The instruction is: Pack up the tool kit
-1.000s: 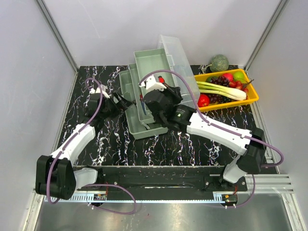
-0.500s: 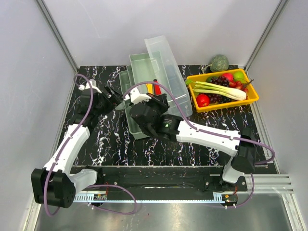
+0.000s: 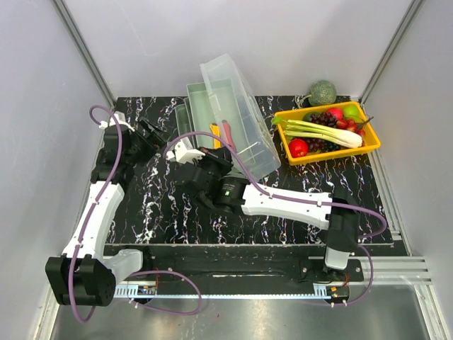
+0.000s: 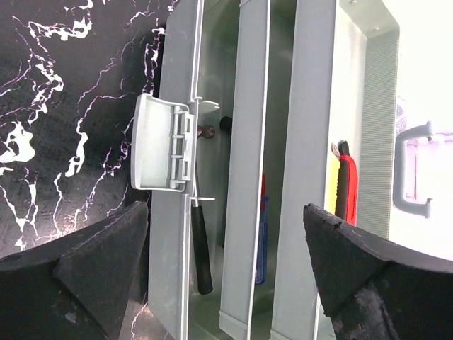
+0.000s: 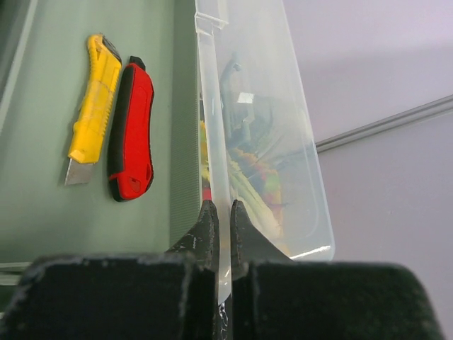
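While its clear lid (image 3: 237,106) leans half-raised over the trays, toolbox (image 3: 192,120): pale grey-green, standing at the back middle of the black marbled table (image 3: 163,205), with its tiers fanned out.
Lid: translucent and tilted, neither flat nor fully back; its handle (image 4: 414,170) shows at the far side of the toolbox in the left wrist view.
Right gripper (image 5: 218,212): jaws pinched together on the thin edge of the lid, at the toolbox's near end.
Left gripper (image 4: 225,207): jaws spread wide and holding nothing, hanging just off the toolbox's left side and aimed at it.
Yellow utility knife (image 5: 92,106): lying flat in the toolbox's upper tray, blade tip showing.
Red utility knife (image 5: 133,131): in the same tray, right alongside the yellow one, on the side nearer the lid.
Hammer (image 4: 200,248): down in the toolbox's bottom compartment, black handle along the left wall.
Blue-handled tool (image 4: 262,227): partly hidden between two tiers of the toolbox; its kind cannot be told.
Latch (image 4: 163,152): pale flap on the toolbox's left wall, hanging outward.
Fruit tray (image 3: 371,145): orange-yellow, to the right of the toolbox.
Melon (image 3: 323,92): right of the toolbox, behind that tray.
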`<state>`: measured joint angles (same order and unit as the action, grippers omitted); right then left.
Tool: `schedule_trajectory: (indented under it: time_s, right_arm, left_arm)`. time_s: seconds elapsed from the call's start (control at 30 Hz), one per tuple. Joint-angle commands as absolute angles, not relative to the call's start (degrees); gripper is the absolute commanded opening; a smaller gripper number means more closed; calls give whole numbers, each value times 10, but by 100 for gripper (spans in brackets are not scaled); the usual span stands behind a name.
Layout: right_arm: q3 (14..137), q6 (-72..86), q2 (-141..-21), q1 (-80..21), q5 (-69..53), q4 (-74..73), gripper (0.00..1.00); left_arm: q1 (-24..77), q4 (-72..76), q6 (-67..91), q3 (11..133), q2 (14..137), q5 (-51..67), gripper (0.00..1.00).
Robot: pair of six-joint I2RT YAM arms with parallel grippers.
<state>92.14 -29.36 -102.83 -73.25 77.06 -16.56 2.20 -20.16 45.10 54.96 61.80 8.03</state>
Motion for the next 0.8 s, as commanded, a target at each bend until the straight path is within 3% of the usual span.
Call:
schedule_trajectory:
  time_s: [0.0, 0.27, 0.67, 0.77]
  right_arm:
    - [938, -240, -1056, -745, 744, -136, 0]
    - [975, -181, -1085, -761, 723, -187, 9]
    - [1028, -95, -1136, -788, 690, -272, 15]
    - [1046, -64, -1149, -797, 677, -300, 22]
  left_arm:
    - [4, -195, 453, 562, 612, 93, 95]
    - [-22, -205, 444, 551, 603, 103, 95]
    - [-71, -211, 432, 533, 597, 125, 95]
    - [-84, -213, 429, 528, 595, 127, 96]
